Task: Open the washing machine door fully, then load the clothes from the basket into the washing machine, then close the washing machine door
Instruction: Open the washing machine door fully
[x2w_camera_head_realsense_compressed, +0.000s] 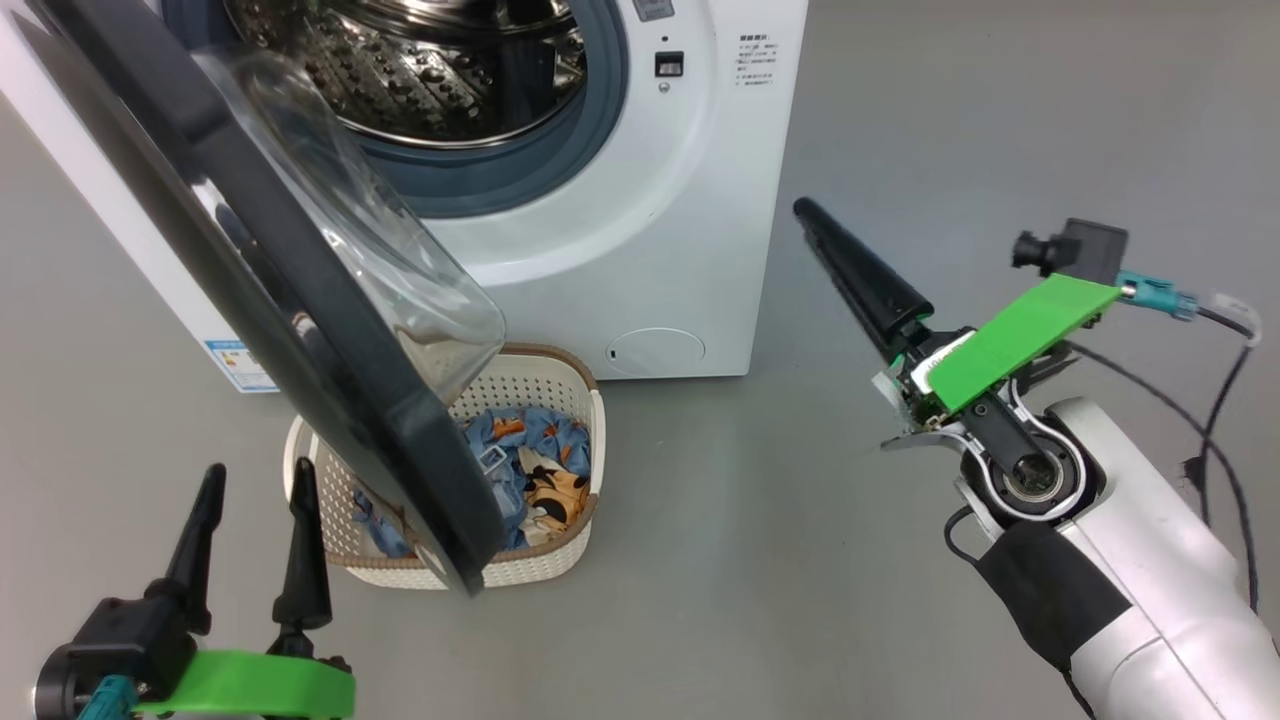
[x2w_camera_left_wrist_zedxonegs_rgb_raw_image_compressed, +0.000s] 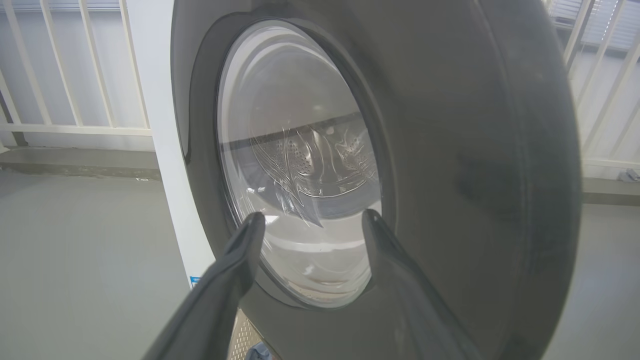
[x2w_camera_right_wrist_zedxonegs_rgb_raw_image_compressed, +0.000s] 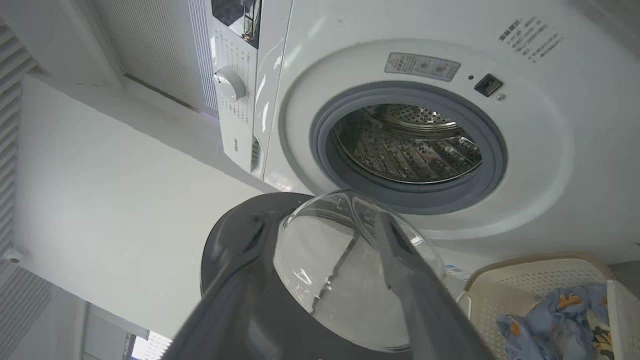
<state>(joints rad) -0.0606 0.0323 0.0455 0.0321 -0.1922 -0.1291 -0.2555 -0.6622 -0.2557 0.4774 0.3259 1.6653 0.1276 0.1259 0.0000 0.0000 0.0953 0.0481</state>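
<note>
The washing machine door (x2w_camera_head_realsense_compressed: 400, 470) stands only part-open, its lower edge across the basket (x2w_camera_head_realsense_compressed: 545, 385) and the clothes (x2w_camera_head_realsense_compressed: 540, 470) in front of the washing machine (x2w_camera_head_realsense_compressed: 650, 200) — finish that swing first. Your left claw (x2w_camera_head_realsense_compressed: 258, 470) hovers spread by the door's outer face. Your right claw (x2w_camera_right_wrist_zedxonegs_rgb_raw_image_compressed: 320, 240) is also spread and empty. Push the inner rim along the hinge arc — keep off the glass.

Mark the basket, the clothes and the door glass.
basket (x2w_camera_head_realsense_compressed: 535, 385): head view, perforated far wall.
clothes (x2w_camera_head_realsense_compressed: 558, 440): head view, blue fold.
washing machine door (x2w_camera_head_realsense_compressed: 380, 250): head view, glass bowl.
</note>
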